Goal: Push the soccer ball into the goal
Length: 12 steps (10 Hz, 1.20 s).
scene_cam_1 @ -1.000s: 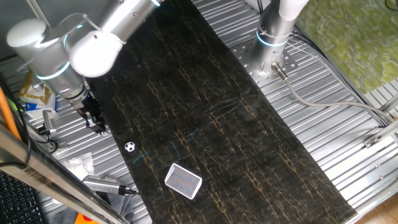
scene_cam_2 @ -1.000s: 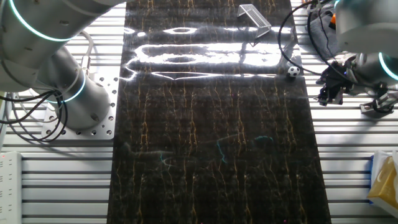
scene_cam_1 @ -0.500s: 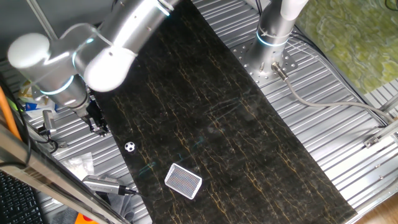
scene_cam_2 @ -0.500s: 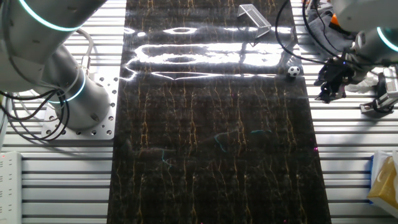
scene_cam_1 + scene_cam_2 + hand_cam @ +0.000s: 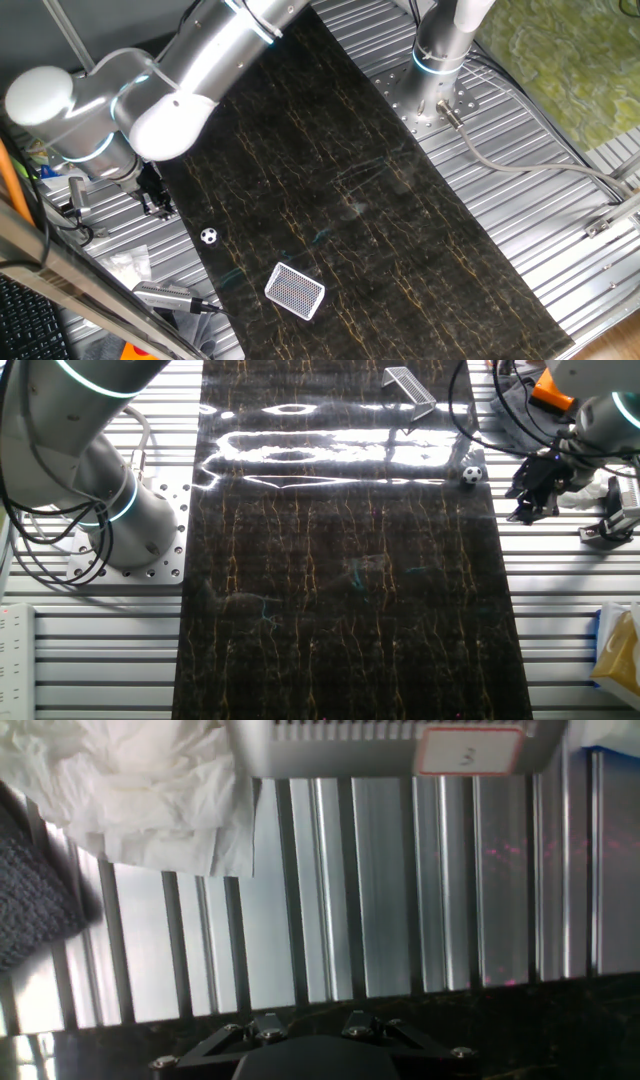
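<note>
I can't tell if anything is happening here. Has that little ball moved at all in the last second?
No. The soccer ball sits at the same spot near the dark mat's edge, the same way off from the goal; the other fixed view agrees.

- Robotics lab bench is indicated: a ribbed aluminium table (image 5: 560,215) is seen, with a dark marbled mat (image 5: 340,180) laid across it.
- An arm base (image 5: 432,85) is bolted down at 1 o'clock.
- Cables (image 5: 45,550) are seen at 9 o'clock; crumpled tissue (image 5: 150,790) lies on the slats.
</note>
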### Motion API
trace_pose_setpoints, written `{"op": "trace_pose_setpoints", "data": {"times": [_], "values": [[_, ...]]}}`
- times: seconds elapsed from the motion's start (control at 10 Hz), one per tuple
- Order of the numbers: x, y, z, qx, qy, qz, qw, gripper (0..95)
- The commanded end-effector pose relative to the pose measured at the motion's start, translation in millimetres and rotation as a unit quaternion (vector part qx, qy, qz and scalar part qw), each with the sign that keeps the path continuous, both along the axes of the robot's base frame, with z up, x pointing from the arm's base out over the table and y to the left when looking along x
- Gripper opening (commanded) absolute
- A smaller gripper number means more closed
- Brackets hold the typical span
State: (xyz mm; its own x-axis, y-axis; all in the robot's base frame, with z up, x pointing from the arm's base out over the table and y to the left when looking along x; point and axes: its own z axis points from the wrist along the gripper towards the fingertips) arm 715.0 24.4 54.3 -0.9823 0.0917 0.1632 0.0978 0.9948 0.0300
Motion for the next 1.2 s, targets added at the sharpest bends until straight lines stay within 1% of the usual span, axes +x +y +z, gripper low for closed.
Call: {"op": "trace_pose_setpoints", "data": {"times": [0.1,0.2,0.6,0.7,1.1,1.2], "values": [[-1.0,0.5,0.1,0.003,0.002,0.001,1.0000,38.0],[-1.0,0.5,0.1,0.003,0.005,-0.002,1.0000,38.0],[-1.0,0.5,0.1,0.003,0.005,0.002,1.0000,38.0],[-1.0,0.5,0.1,0.003,0.005,0.001,1.0000,19.0],[-1.0,0.5,0.1,0.008,0.004,-0.003,1.0000,19.0],[-1.0,0.5,0.3,0.011,0.004,-0.011,0.9999,19.0]]}}
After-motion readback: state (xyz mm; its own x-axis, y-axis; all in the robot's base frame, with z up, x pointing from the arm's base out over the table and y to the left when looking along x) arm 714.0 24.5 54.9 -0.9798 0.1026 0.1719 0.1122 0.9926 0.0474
